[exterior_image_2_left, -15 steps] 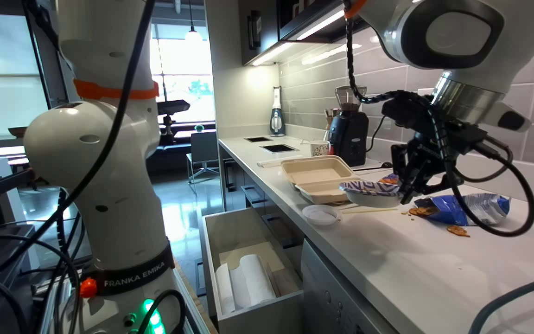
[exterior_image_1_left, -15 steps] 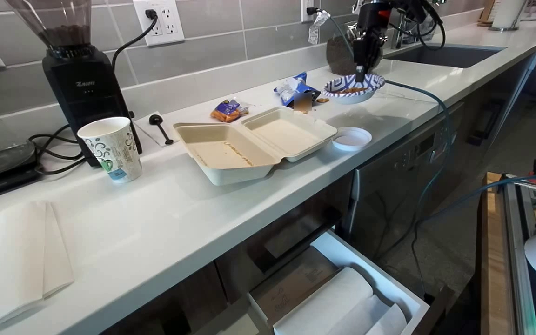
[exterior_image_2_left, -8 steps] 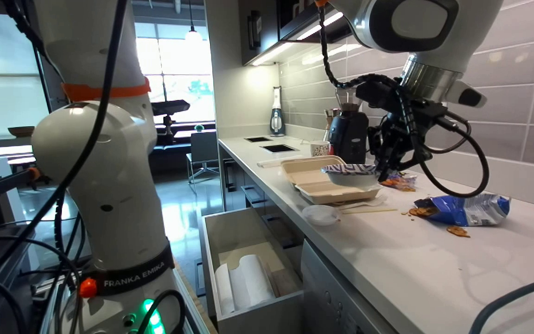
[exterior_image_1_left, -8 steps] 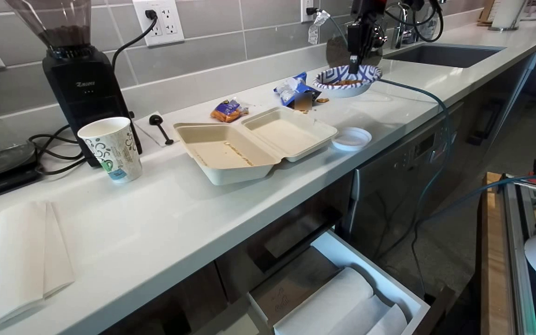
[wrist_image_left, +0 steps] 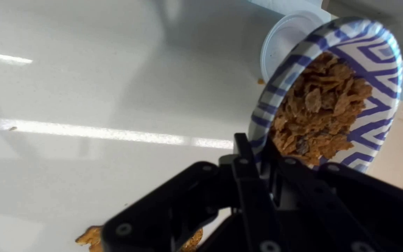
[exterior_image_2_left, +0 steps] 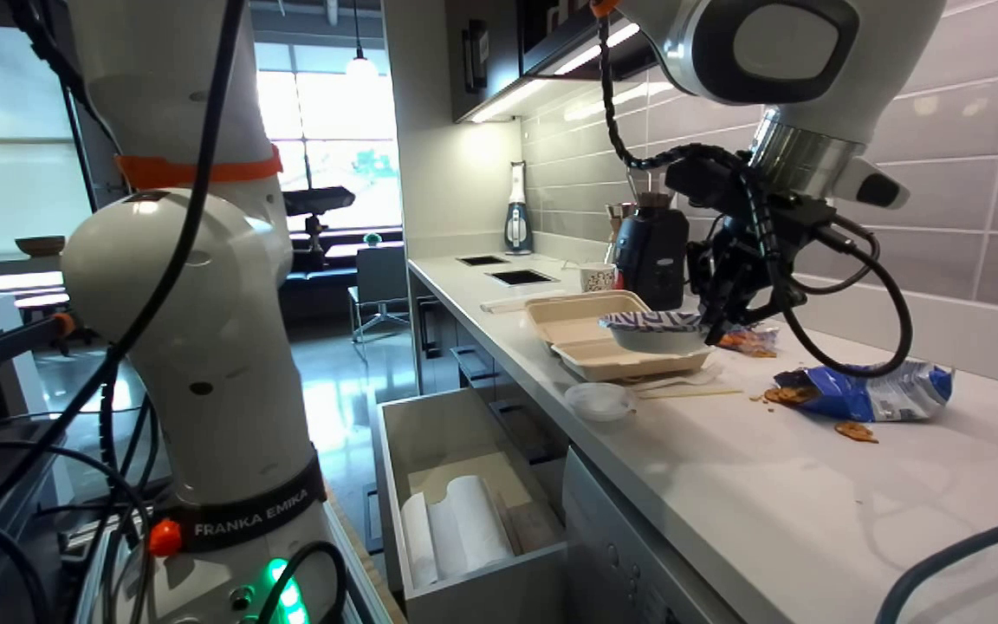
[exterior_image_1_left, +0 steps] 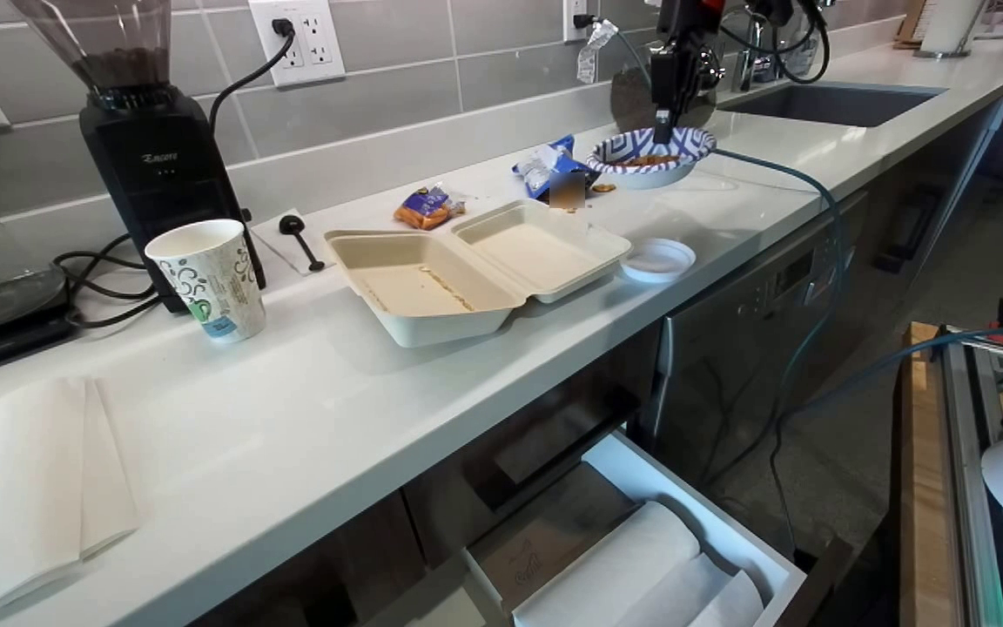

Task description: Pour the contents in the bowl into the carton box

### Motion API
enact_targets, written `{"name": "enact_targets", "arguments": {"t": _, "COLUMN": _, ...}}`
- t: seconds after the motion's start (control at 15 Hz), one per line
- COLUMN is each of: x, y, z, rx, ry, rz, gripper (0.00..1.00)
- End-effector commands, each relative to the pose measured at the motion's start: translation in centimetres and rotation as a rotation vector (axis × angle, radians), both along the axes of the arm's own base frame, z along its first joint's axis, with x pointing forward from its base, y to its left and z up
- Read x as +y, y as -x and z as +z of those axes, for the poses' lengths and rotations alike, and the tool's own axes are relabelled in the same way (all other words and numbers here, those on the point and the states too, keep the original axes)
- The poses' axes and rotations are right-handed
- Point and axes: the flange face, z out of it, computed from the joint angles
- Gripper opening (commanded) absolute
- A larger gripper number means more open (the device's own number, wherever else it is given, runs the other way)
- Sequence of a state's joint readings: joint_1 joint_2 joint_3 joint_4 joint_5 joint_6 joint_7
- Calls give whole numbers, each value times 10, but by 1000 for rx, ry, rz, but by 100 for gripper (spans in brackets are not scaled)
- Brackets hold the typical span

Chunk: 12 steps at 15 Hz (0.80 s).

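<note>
Gripper (wrist_image_left: 257,147), one; jaws narrow, holding bowl (wrist_image_left: 383,87) by pinch on rim, one side within, one side without; bowl, one, blue-and-white, held clear of counter (exterior_image_1_left: 292,418), close to level in both exterior views; flakes (wrist_image_left: 318,108), one heap, brownish-orange, resting in bowl, none visible in mid-fall; box (exterior_image_1_left: 484,261), one, pale beige, set on counter, hinged halves spread side by side; thin brown line (exterior_image_1_left: 447,288) in half farther from bowl, crumbs or crease, cannot tell; dish (exterior_image_1_left: 658,259), one, just beside box, touching or apart, cannot tell; packet (exterior_image_2_left: 863,390), one, blue, near box, loose pieces (exterior_image_2_left: 793,395) at mouth in an exterior view.

Step in hand, as judged: transfer; bowl aloft near box, apparently short of standing over it, box edge just beyond bowl in wrist view; pour not yet begun.

Next move, as judged: bring bowl past dish and over nearer half of box, level throughout; halt with lip well inside box walls; then rotate gripper slowly, tipping flakes out in a steady slide.

Risks, as judged: single pinch on thin rim, bowl apt to twist or sag under flakes; flakes light by look, apt to scatter past walls onto counter in a hasty tip.
</note>
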<state>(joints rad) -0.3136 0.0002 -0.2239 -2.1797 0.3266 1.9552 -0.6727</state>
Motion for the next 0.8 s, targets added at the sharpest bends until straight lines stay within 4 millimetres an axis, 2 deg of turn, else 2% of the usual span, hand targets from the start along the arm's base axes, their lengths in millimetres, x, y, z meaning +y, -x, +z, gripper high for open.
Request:
{"name": "enact_targets", "arguments": {"t": 0.0, "x": 41, "y": -8, "z": -6, "rx": 27, "ry": -4, "rz": 78, "gripper": 3}}
{"name": "enact_targets", "arguments": {"t": 0.33, "x": 110, "y": -31, "z": -4, "rx": 18, "ry": -3, "rz": 214, "gripper": 3}}
{"name": "enact_targets", "arguments": {"t": 0.73, "x": 170, "y": -60, "z": 12, "rx": -79, "ry": 12, "rz": 306, "gripper": 3}}
